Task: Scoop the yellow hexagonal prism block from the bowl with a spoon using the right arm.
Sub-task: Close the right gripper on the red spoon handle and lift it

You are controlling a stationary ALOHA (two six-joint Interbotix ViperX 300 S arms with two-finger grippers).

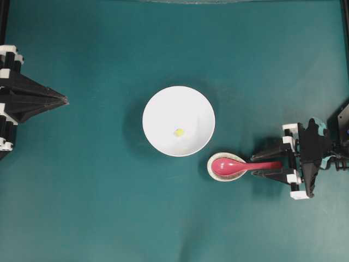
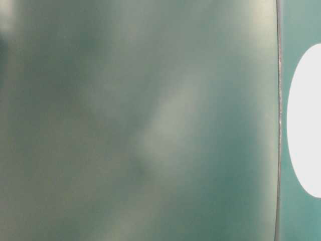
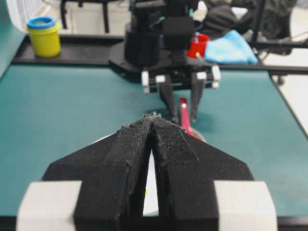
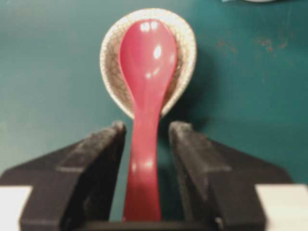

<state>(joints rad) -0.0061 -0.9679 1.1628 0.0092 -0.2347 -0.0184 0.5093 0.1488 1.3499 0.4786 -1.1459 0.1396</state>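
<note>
Straddling the spoon (image 4: 144, 120) handle, right end effector (image 4: 147, 139) fingers, contact unclear.

1. Left gripper (image 1: 64, 100): matte black wedge-shaped fingers with ribbed pads, white blocks at their bases.
2. Right gripper (image 1: 256, 161): black fingers, white blocks (a teal patch behind).
</note>
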